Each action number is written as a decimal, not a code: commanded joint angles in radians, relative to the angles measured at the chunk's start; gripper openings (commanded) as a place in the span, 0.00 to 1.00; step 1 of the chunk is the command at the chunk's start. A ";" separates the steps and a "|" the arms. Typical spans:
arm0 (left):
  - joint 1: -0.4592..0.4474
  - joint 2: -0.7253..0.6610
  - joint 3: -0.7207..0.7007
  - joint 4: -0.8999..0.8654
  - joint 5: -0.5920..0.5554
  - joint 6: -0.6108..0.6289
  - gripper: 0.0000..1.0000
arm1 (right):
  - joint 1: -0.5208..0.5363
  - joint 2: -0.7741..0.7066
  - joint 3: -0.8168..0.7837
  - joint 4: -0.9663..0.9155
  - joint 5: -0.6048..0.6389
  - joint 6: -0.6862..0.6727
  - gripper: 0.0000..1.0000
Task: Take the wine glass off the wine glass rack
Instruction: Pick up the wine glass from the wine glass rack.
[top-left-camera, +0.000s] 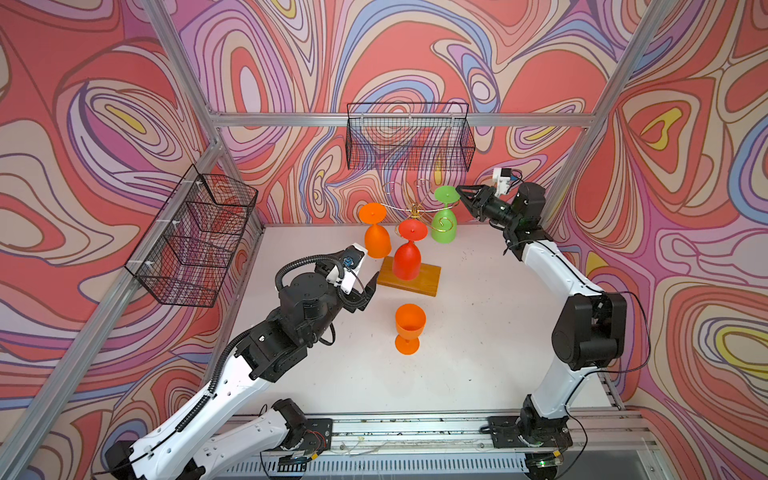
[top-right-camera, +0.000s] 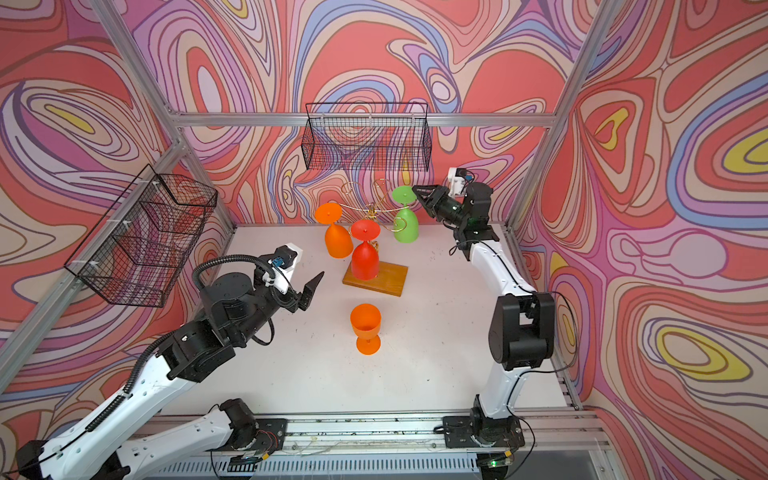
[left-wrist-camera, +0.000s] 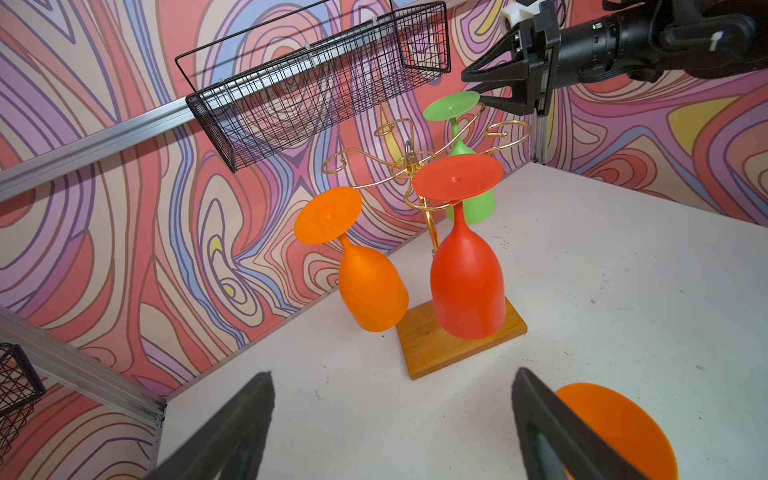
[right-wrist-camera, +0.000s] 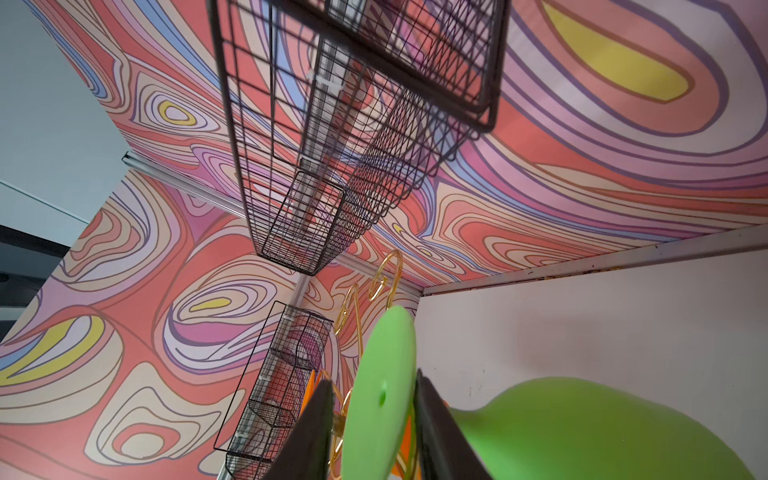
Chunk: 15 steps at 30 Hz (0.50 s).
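Note:
The wine glass rack (top-left-camera: 415, 209) is a gold wire stand on a wooden base (top-left-camera: 430, 281) at the back of the table. Three plastic wine glasses hang upside down from its arms: an orange one (top-left-camera: 377, 241), a red one (top-left-camera: 407, 261) and a green one (top-left-camera: 444, 226). My right gripper (top-left-camera: 459, 195) reaches in from the right at the green glass's foot (right-wrist-camera: 380, 390). The foot disc sits between its open fingers, one finger touching it and a small gap on the other side. My left gripper (left-wrist-camera: 392, 374) hovers open and empty in front of the base.
A second orange glass (top-left-camera: 409, 328) stands upright on the white table (top-left-camera: 478, 332), in front of the rack and near my left gripper. A black mesh basket (top-left-camera: 409, 137) hangs on the back wall just above the rack. Another basket (top-left-camera: 195, 237) hangs on the left wall.

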 joint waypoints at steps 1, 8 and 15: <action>0.008 -0.019 0.003 0.007 0.010 0.002 0.89 | 0.005 0.022 0.024 0.011 -0.001 -0.004 0.33; 0.009 -0.019 0.006 0.007 0.009 0.006 0.89 | 0.004 0.024 0.023 0.000 -0.005 -0.006 0.28; 0.009 -0.013 0.011 0.007 0.013 0.007 0.88 | 0.004 0.027 0.028 -0.004 -0.004 -0.008 0.21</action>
